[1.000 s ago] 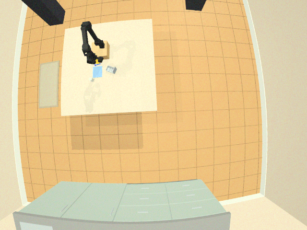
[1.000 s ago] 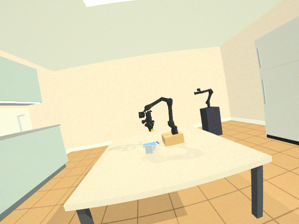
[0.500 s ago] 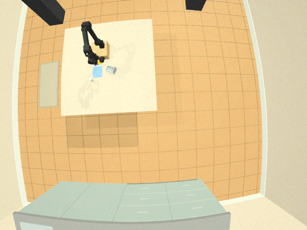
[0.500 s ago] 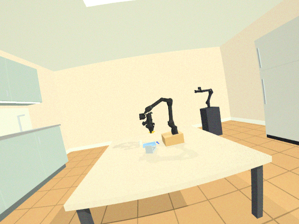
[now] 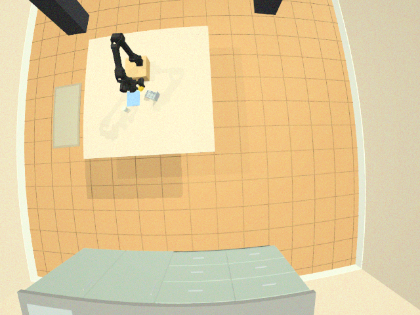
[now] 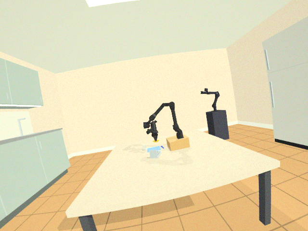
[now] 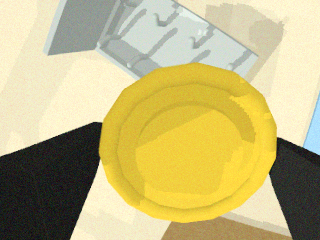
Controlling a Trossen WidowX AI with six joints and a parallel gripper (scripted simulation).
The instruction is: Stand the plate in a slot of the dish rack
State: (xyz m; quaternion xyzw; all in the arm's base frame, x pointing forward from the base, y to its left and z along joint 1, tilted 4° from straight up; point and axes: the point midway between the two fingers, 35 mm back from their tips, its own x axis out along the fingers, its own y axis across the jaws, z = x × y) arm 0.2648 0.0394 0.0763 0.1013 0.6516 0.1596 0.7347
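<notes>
My gripper (image 5: 139, 87) (image 6: 155, 139) is shut on the yellow plate (image 7: 188, 142) (image 5: 140, 88) (image 6: 157, 140) and holds it in the air above the table (image 5: 176, 111) (image 6: 198, 161). In the wrist view the plate fills the middle between my two black fingers. The grey dish rack (image 7: 160, 34) (image 5: 151, 95) (image 6: 154, 153) with its rails stands on the table just beyond the plate in the wrist view. In the top view the rack stands a little to the right of the gripper.
A light blue mat (image 5: 133, 98) (image 6: 152, 149) lies beside the rack, with a small blue utensil (image 6: 162, 147) by it. A tan box (image 5: 139, 68) (image 6: 178, 143) holds the arm's base. A small white cup (image 6: 143, 147) stands to the left. A second arm on a dark pedestal (image 6: 217, 122) stands behind the table.
</notes>
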